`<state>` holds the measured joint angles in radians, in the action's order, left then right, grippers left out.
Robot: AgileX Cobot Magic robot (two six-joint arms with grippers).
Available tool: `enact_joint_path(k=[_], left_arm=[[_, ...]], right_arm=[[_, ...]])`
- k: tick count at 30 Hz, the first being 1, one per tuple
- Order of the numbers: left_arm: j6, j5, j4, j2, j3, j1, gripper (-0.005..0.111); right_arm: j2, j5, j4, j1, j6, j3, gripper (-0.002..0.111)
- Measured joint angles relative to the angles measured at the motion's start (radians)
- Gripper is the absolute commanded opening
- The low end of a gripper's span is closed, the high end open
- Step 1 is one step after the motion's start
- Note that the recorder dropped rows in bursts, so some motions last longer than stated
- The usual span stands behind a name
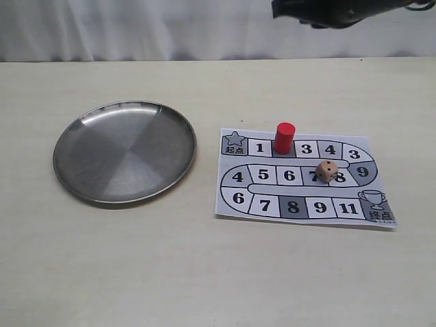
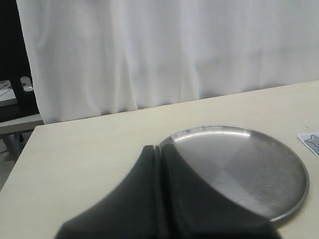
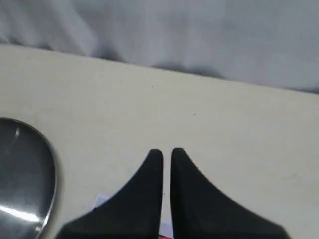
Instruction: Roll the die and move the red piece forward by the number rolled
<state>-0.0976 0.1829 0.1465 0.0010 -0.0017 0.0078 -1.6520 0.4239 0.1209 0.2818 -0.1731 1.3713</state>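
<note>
Left gripper (image 2: 158, 149) sat clenched, finger against finger on nothing, in its wrist view. The steel plate (image 2: 259, 169) lay just beyond its tips. Nothing there worried me, unless the die were to bounce off that shallow rim when thrown.

From the exterior view neither gripper showed, only a dark bit of the right arm (image 1: 334, 10) at the far edge. Well away from it, toward the near side, the die (image 1: 326, 171) rested on the paper board (image 1: 269, 204), straddling the squares marked 7 and 8. It was apart from the red piece (image 1: 284, 137), which stood upright on the square between 1 and 3. I judged the die small enough to squirt out of a pinch. A low grab could also drag the sheet, if it was not fixed down, and topple the piece, losing its place.

Right gripper (image 3: 167, 152), in its wrist view, was drawn nearly closed on nothing, with only a slit between the fingers, hovering over the table. Descending like that, it would only shove the die.
</note>
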Motion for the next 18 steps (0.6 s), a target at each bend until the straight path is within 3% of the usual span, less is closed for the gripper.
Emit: enact_joint_path(k=[18], left_arm=[[0.000, 0.000, 0.000, 0.000, 0.000, 0.000, 0.000]], right_arm=[[0.767, -0.590, 0.007, 0.000, 0.000, -1.008, 0.004]])
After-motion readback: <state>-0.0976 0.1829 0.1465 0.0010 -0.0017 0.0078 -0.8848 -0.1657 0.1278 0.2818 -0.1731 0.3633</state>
